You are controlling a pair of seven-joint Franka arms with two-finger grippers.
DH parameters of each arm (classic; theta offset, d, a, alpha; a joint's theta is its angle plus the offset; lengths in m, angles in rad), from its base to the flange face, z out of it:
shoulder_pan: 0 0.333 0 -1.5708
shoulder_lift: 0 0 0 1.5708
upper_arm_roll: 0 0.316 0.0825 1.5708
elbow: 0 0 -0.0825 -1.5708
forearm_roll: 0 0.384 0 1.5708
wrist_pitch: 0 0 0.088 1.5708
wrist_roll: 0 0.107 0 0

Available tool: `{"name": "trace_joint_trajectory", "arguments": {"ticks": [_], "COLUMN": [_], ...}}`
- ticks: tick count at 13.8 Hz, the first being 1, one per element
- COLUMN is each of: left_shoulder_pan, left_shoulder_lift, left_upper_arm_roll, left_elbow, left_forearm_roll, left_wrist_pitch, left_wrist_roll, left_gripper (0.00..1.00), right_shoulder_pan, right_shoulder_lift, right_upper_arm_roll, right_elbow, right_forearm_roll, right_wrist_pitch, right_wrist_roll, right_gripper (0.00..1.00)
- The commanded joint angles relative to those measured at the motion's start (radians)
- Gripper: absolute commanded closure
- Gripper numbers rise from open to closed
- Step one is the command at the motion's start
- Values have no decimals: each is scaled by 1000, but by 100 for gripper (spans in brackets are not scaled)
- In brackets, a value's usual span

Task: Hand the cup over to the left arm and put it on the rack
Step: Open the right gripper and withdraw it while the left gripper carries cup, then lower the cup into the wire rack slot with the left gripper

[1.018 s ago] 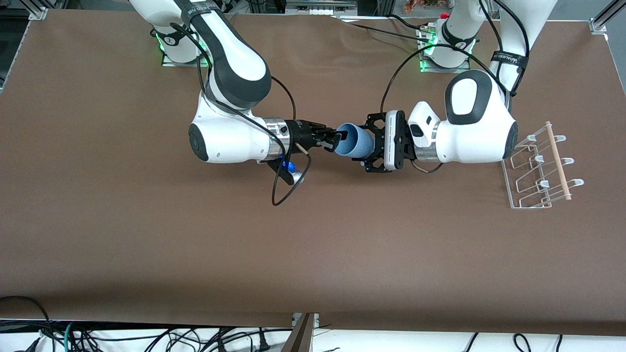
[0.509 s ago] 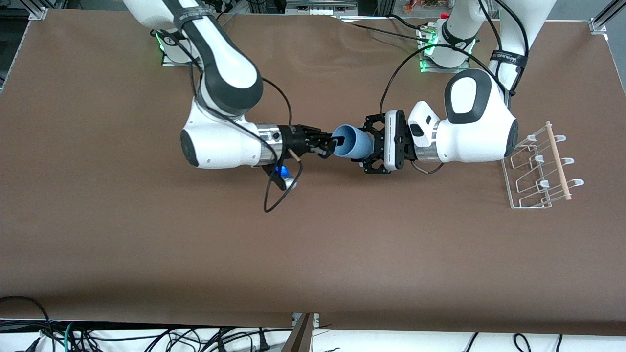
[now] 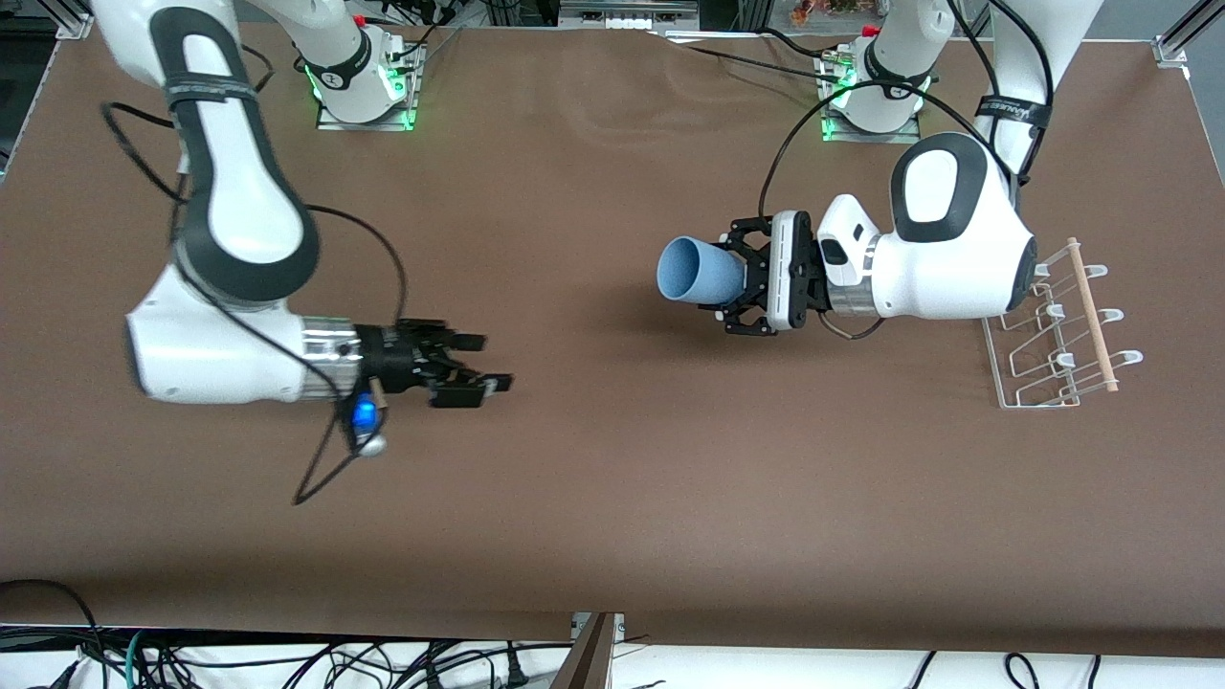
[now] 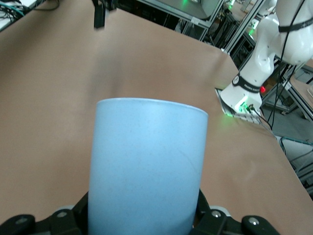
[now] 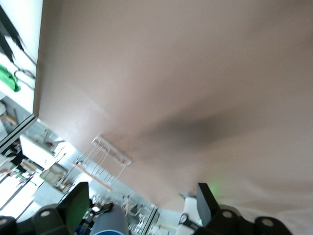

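At the left of the front view, the right gripper (image 3: 478,368) is seen with its black fingers spread apart and empty, high over the matte brown table (image 3: 612,498). Right of centre, a smooth, tapered light-blue plastic cup (image 3: 699,271) is clamped by its base in the left gripper (image 3: 742,277), held sideways above the table. At the right edge, a white wire rack (image 3: 1057,330) with looped pegs and a pale wooden dowel is set on the table.

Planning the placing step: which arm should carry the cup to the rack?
Left. Its claw is shut on the cup, beside the rack. The right claw is open, empty, over bare table toward its own end.
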Motion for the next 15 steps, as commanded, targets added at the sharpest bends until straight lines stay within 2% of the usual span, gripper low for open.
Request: {"name": "trace_joint_trajectory", "arguments": {"ticks": [1,4,6,8,11,13,15], "left_shoulder_pan": [48,94,134,190,206,197,194], "left_shoulder_lift": [-20,-15,-16,-17,-16,-13,5], "left_upper_arm_roll": [1,12,20,18,24,23,21], "left_elbow": [0,38,52,85,128,133,129], "left_forearm_roll": [103,322,500,686,949,1166,1342], "left_wrist_pitch": [-64,-130,-159,-173,-225,-262,-331], "left_wrist_roll": [-13,-27,-35,-32,-39,-82,-148], "left_gripper": [100,100,100,100,100,100,100], "right_shoulder_pan": [-86,-157,-160,-159,-159,-159,-160], "right_shoulder_lift": [-38,-64,-88,-104,-122,-157,-272], "right_upper_arm_roll": [4,-47,-92,-94,-100,-91,-88], "right_elbow": [6,6,4,3,-2,-19,-165], "right_forearm_roll": [-69,-277,-391,-555,-594,-717,-756], "right_wrist_pitch": [-71,-142,-148,-157,-200,-240,-182], "right_wrist_roll": [-76,-193,-247,-258,-320,-380,-435], "right_gripper": [2,2,1,1,1,1,1]}}
